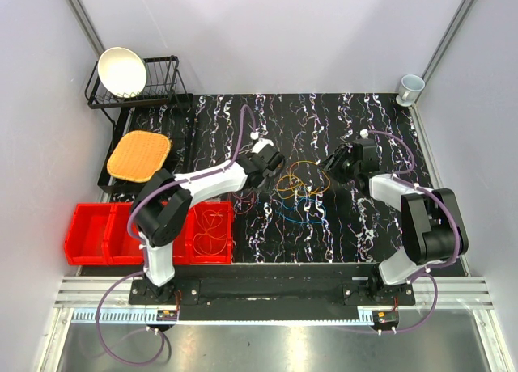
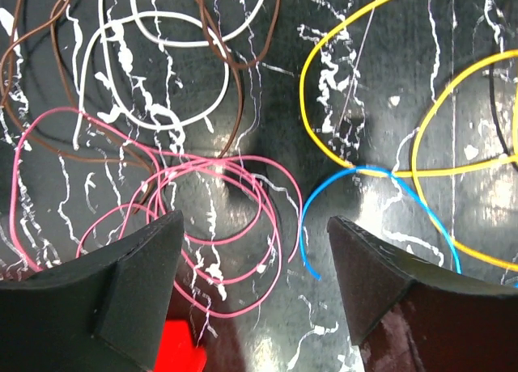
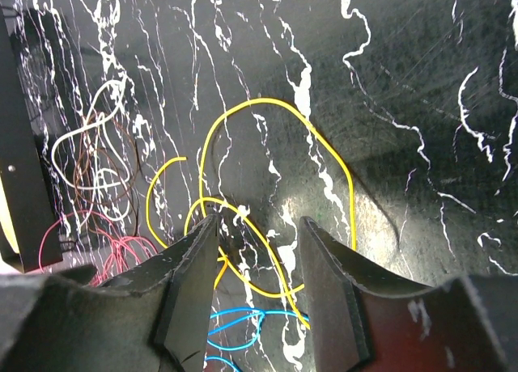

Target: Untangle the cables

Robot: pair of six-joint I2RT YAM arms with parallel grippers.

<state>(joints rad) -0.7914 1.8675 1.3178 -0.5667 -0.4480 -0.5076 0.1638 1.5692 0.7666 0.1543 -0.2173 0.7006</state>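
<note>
The cables [image 1: 295, 190] lie in a loose tangle on the black mat between my two grippers. In the left wrist view I see pink loops [image 2: 218, 218], a white loop [image 2: 162, 65], a brown wire [image 2: 235, 89], yellow loops [image 2: 356, 105] and a blue end [image 2: 364, 178]. My left gripper [image 2: 255, 251] is open and empty above the pink loops; it also shows in the top view [image 1: 278, 163]. My right gripper [image 3: 259, 222] is open and empty over the yellow loops [image 3: 267, 186], with blue wire [image 3: 243, 323] below; it also shows in the top view [image 1: 329, 163].
Red bins [image 1: 97, 234] stand at the left front; one holds a coiled orange wire [image 1: 212, 226]. A dish rack [image 1: 154, 85] with a white bowl [image 1: 121, 71] and an orange pad [image 1: 139, 155] are at the back left. A mug [image 1: 410, 89] stands at the back right.
</note>
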